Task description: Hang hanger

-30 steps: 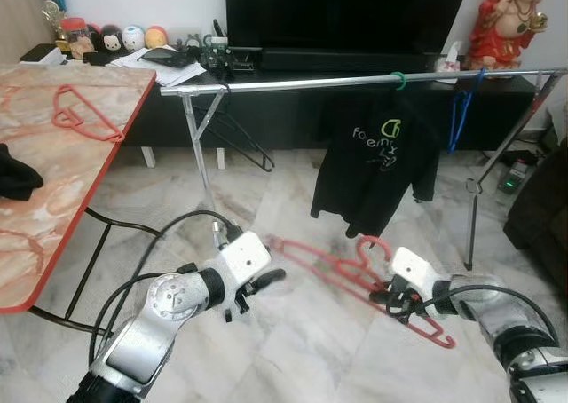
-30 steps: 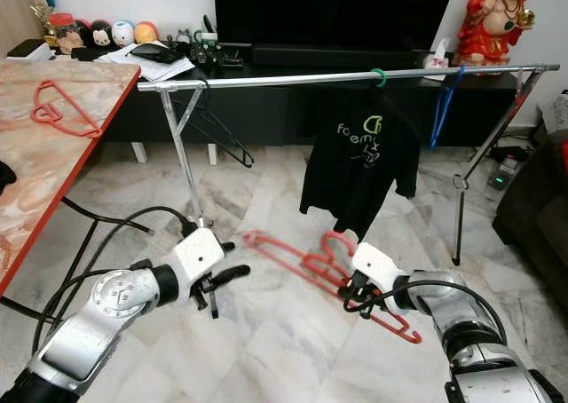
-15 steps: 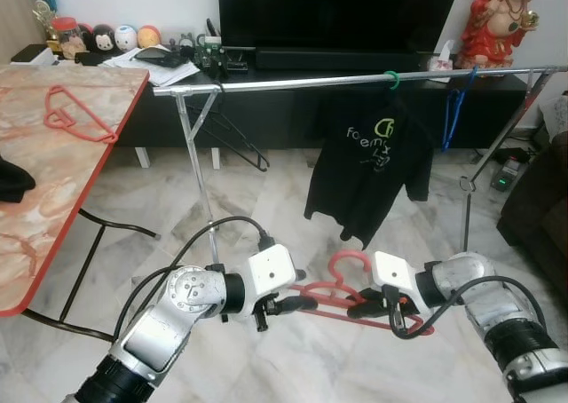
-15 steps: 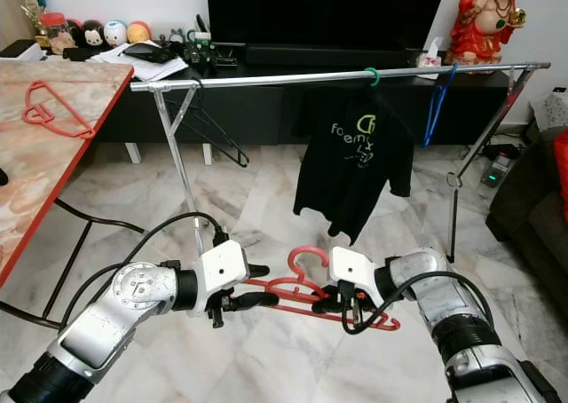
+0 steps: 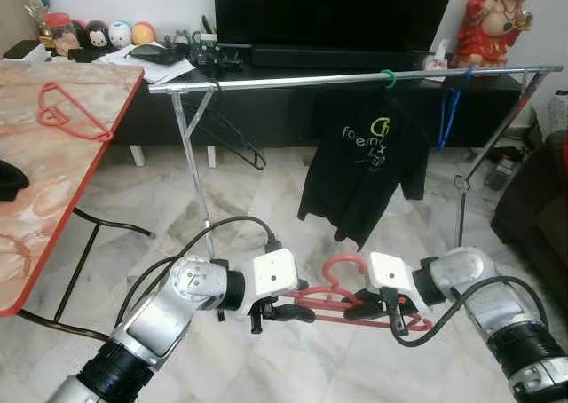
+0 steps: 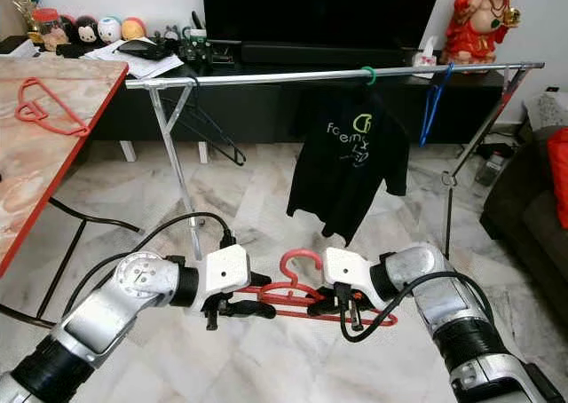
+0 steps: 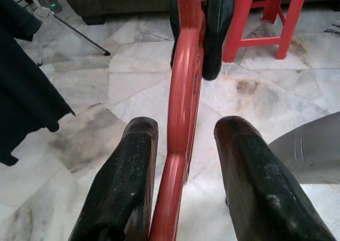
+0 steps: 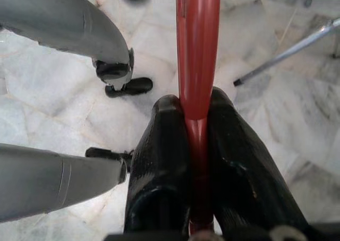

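A red hanger (image 5: 330, 289) is held level above the marble floor, hook up, between my two grippers. My right gripper (image 5: 357, 311) is shut on its upper sloping arm just right of the hook; in the right wrist view the fingers (image 8: 170, 145) pinch the red bar (image 8: 197, 50). My left gripper (image 5: 296, 312) is open at the hanger's left end, and its fingers (image 7: 133, 166) straddle the red bar (image 7: 183, 92) with gaps on both sides. The silver clothes rail (image 5: 302, 80) runs across behind, above the hanger.
A black T-shirt (image 5: 368, 168) on a green hanger, a blue hanger (image 5: 451, 110) and a black hanger (image 5: 235, 137) hang on the rail. A marble-top table (image 5: 53, 199) at left carries another red hanger (image 5: 67, 119). A dark sofa (image 5: 541, 199) stands at right.
The hanger has gone from tilted to level and risen a little. My left gripper has swung right and brought its open fingers around the hanger's left end. The right gripper keeps its grip.
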Controlling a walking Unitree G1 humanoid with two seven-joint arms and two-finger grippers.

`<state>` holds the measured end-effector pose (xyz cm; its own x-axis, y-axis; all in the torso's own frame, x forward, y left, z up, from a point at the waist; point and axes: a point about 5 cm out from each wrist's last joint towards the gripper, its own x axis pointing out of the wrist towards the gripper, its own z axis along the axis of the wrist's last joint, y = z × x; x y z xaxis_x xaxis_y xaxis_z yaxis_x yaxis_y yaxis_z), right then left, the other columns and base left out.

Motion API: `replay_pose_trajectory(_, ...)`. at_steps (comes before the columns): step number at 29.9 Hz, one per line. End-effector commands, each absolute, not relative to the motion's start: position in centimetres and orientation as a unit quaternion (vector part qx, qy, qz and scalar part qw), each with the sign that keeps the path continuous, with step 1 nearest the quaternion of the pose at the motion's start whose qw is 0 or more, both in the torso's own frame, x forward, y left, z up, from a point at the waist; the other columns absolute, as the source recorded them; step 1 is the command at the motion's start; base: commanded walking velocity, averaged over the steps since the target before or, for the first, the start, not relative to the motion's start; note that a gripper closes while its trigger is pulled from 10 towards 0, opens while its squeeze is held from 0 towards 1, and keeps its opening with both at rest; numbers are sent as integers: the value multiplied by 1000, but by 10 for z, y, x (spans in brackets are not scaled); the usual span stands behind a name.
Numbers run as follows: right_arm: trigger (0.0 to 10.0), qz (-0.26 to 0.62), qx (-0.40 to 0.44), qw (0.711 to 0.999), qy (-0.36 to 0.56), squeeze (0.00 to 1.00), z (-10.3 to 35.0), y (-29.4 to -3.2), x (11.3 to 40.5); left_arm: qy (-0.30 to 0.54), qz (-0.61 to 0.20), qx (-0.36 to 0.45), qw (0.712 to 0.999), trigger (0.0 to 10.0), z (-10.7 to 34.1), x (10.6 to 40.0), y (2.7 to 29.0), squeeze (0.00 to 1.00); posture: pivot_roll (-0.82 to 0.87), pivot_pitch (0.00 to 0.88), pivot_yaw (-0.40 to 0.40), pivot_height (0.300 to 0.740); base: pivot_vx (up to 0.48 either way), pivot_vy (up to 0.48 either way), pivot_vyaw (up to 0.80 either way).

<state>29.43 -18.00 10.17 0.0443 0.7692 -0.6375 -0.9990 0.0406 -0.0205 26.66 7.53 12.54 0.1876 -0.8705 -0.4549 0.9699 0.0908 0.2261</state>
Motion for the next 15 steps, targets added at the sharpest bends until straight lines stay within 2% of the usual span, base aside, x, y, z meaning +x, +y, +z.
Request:
replay_pose_trajectory(1, 10000, 649, -243, 681, 234, 0, 106, -182, 293, 97, -633, 253, 725, 10000, 127, 268, 71, 0, 31, 0, -116, 740, 0, 0, 0)
replay_pose_trajectory(8, 10000, 649, -248, 681, 233, 0, 107, -177, 293, 97, -633, 253, 725, 9882, 128, 271, 71, 0, 32, 0, -116, 740, 0, 0, 0)
replay_pose_trajectory(9, 10000, 649, -247, 681, 232, 0, 107, -177, 292, 97, -633, 251, 726, 7765, 128, 272, 71, 0, 32, 0, -116, 740, 0, 0, 0)
replay_pose_trajectory(10, 10000, 649, -247, 681, 232, 0, 107, -176, 292, 96, -632, 250, 727, 4627, 128, 272, 71, 0, 32, 0, -116, 740, 0, 0, 0)
replay_pose_trajectory(11, 10000, 650, -247, 680, 232, 0, 107, -176, 292, 96, -632, 249, 728, 3216, 128, 272, 71, 0, 32, 0, -116, 740, 0, 0, 0)
replay_pose_trajectory(12, 10000, 650, -248, 680, 232, 0, 107, -176, 292, 96, -631, 249, 728, 706, 128, 273, 71, 0, 32, 0, -116, 740, 0, 0, 0)
replay_pose_trajectory(13, 10000, 650, -248, 680, 232, 0, 107, -176, 292, 96, -631, 248, 729, 0, 128, 273, 71, 0, 32, 0, -116, 740, 0, 0, 0)
replay_pose_trajectory(15, 10000, 649, -248, 681, 231, 0, 108, -176, 292, 97, -631, 247, 729, 0, 128, 273, 71, 0, 31, 0, -116, 740, 0, 0, 0)
